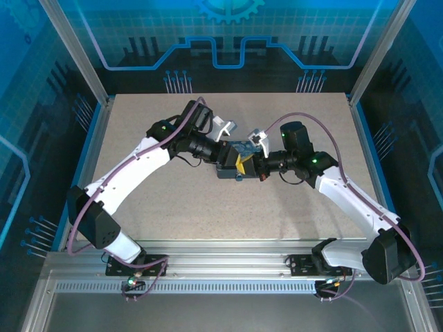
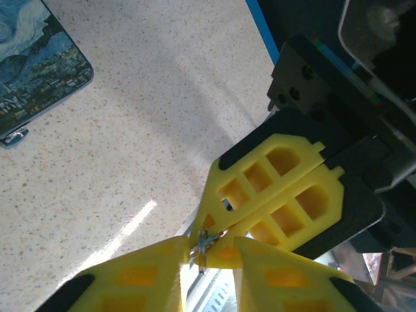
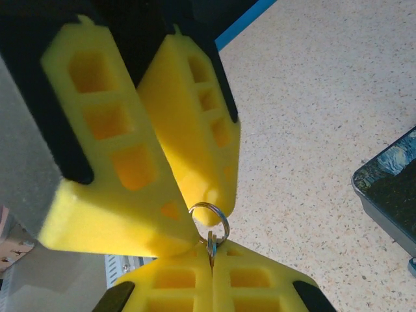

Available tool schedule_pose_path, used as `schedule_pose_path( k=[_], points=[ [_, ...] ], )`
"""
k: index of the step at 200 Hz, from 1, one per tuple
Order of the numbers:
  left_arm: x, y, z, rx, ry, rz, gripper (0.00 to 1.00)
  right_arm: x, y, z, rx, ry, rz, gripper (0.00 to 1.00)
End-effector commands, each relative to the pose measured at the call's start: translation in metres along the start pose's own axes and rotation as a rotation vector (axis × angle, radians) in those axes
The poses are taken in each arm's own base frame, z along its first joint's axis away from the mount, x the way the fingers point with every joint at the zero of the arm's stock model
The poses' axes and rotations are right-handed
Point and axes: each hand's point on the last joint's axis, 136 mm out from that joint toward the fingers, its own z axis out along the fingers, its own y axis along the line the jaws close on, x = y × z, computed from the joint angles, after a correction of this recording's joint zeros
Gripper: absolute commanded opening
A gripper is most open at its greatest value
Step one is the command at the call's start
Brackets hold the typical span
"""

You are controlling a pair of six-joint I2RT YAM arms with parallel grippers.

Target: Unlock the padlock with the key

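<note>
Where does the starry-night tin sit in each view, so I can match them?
Top external: starry-night tin at the centre of the picture.
Left wrist: top-left corner.
Right wrist: right edge, cut off.
Shared landmark: yellow fingers meeting tip to tip at the key.

The left arm [image 1: 131, 173] and the right arm [image 1: 349, 197] bent inward from their bases toward the middle, where the left end effector [image 2: 207, 252] and the right end effector [image 3: 211, 255] met tip to tip, the right one pinched closed, the left one partly open.

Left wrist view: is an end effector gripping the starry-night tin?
No, the tin lies flat on the table, clear of the fingers.
</note>
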Motion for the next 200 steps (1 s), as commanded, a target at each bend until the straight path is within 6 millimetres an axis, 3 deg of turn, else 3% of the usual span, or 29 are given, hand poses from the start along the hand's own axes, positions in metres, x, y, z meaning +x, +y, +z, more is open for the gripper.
schedule_pose_path(
  k=[1, 59, 83, 141, 200],
  points=[
    [-0.005, -0.008, -0.009, 0.018, -0.056, 0.016, 0.39, -0.011, -0.001, -0.006, 0.021, -0.037, -0.012, 0.01],
    [-0.018, 0.004, -0.040, 0.059, -0.267, -0.047, 0.45, -0.018, -0.006, -0.014, 0.052, -0.094, 0.035, 0.01],
    [-0.018, 0.015, -0.051, 0.085, -0.389, -0.087, 0.58, -0.030, -0.006, -0.019, 0.053, -0.149, 0.069, 0.01],
    [-0.006, 0.035, -0.044, 0.206, -0.563, -0.152, 0.65, -0.044, -0.009, -0.020, 0.054, -0.255, 0.164, 0.02],
    [-0.004, 0.010, -0.037, 0.396, -0.615, -0.087, 0.62, -0.051, -0.005, -0.020, 0.037, -0.337, 0.222, 0.02]
  ],
)
